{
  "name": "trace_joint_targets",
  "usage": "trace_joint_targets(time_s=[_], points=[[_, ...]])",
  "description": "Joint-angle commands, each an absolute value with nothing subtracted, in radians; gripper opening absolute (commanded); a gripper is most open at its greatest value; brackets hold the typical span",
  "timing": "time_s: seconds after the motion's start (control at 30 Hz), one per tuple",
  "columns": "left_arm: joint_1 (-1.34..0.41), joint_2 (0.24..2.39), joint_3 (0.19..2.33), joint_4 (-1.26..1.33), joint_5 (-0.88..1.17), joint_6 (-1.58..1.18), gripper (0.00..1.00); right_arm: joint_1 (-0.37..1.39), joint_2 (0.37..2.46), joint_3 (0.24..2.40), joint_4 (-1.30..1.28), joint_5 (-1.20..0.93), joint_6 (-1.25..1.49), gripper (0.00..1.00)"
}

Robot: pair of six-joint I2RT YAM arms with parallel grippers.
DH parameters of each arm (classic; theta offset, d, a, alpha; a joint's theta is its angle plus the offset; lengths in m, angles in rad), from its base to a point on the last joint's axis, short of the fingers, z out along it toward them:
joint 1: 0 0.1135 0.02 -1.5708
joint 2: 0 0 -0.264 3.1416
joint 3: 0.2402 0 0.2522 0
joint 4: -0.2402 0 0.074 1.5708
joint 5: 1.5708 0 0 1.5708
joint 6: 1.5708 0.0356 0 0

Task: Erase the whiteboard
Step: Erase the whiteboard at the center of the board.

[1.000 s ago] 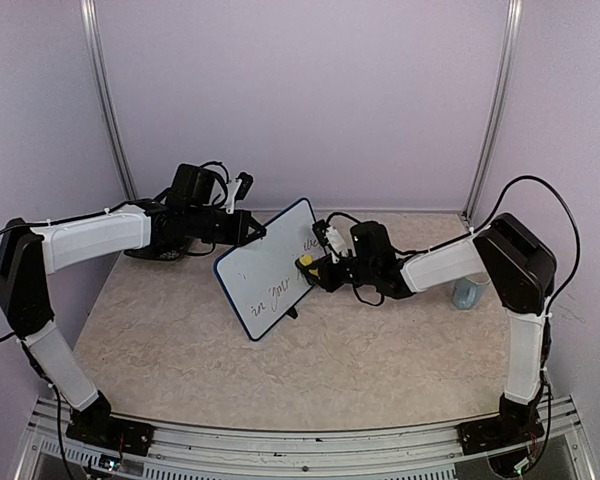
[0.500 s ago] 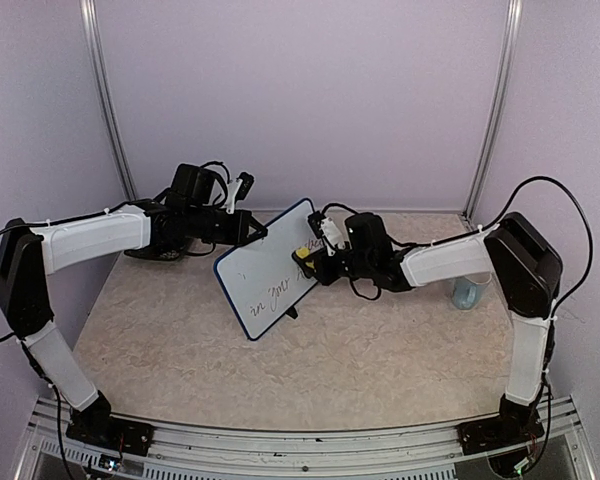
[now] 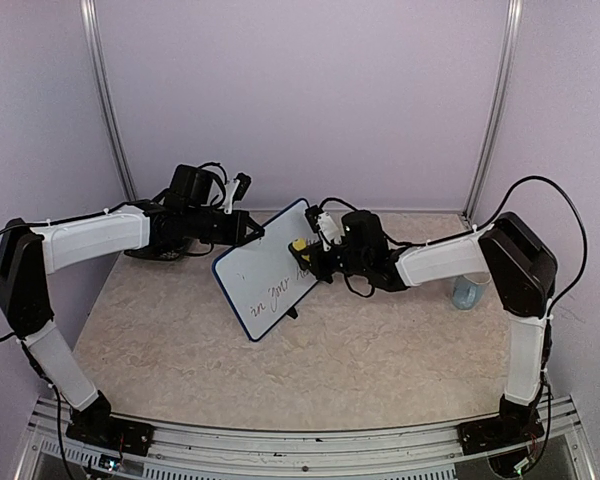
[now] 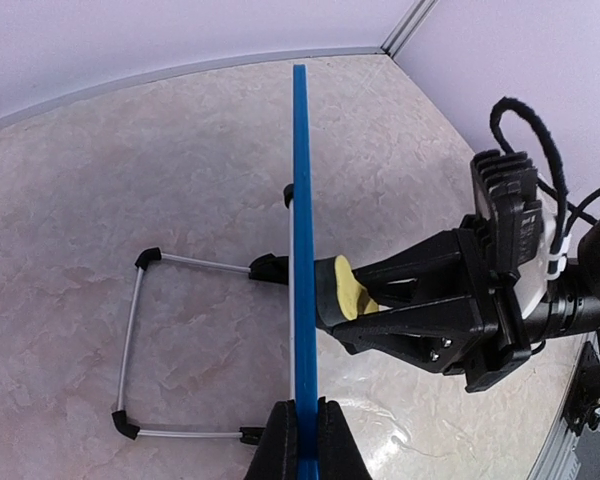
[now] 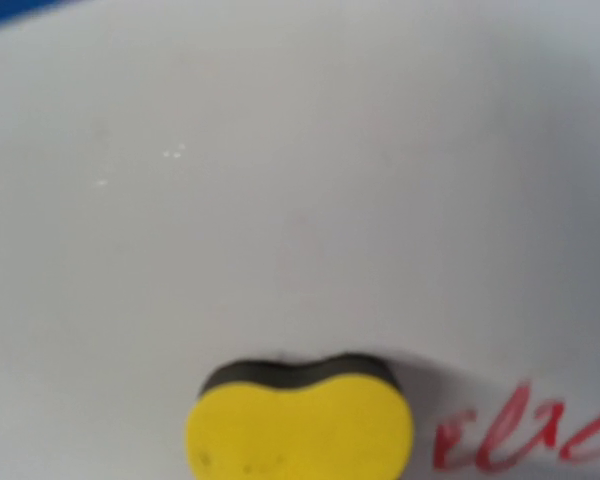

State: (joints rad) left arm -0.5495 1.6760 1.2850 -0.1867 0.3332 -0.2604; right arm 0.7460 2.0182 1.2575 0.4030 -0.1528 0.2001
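The whiteboard, white face in a thin blue frame, stands tilted at mid table with handwriting on its lower part. My left gripper is shut on its upper left frame edge. In the left wrist view the frame shows edge-on, clamped between my fingertips. My right gripper is shut on a yellow sponge and presses its dark side flat on the board's upper right area. The right wrist view shows the sponge against the white face, with red writing just right of it.
A wire stand with black feet lies on the table behind the board. A pale blue container stands at the right, by the right arm's elbow. Purple walls and metal posts close in the back and sides.
My right gripper has slid the sponge up the board toward its far top edge. The left gripper has kept its hold and the board has shifted only slightly.
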Motion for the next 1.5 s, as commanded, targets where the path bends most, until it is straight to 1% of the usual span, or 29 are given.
trace_joint_targets(time_s=[0.0,0.27,0.43,0.63,0.8,0.97,1.03,1.1,1.27,1.47], points=[[-0.580,1.680,1.261,-0.277,0.428,-0.252,0.00,0.767,2.082,1.186,0.354,-0.160,0.217,0.00],[-0.580,1.673,1.259,-0.279,0.422,-0.251,0.00,0.779,2.085,1.170,0.345,-0.155,0.220,0.00],[-0.580,1.676,1.261,-0.280,0.424,-0.250,0.00,0.774,2.050,1.180,0.320,-0.088,0.187,0.00],[-0.580,1.677,1.260,-0.281,0.422,-0.250,0.00,0.721,1.973,1.252,0.305,-0.084,0.154,0.00],[-0.580,1.679,1.262,-0.282,0.423,-0.250,0.00,0.710,1.985,1.333,0.277,-0.118,0.141,0.00],[-0.583,1.676,1.261,-0.282,0.424,-0.250,0.00,0.713,1.927,1.243,0.392,-0.132,0.156,0.00],[-0.582,1.676,1.260,-0.281,0.423,-0.251,0.00,0.711,1.918,1.243,0.389,-0.077,0.155,0.00],[-0.581,1.679,1.262,-0.280,0.426,-0.251,0.00,0.699,1.942,1.279,0.357,-0.065,0.151,0.00],[-0.584,1.679,1.264,-0.283,0.424,-0.250,0.00,0.635,2.030,1.327,0.351,-0.200,0.222,0.00],[-0.583,1.679,1.266,-0.285,0.423,-0.249,0.00,0.647,2.058,1.284,0.367,-0.280,0.243,0.00]])
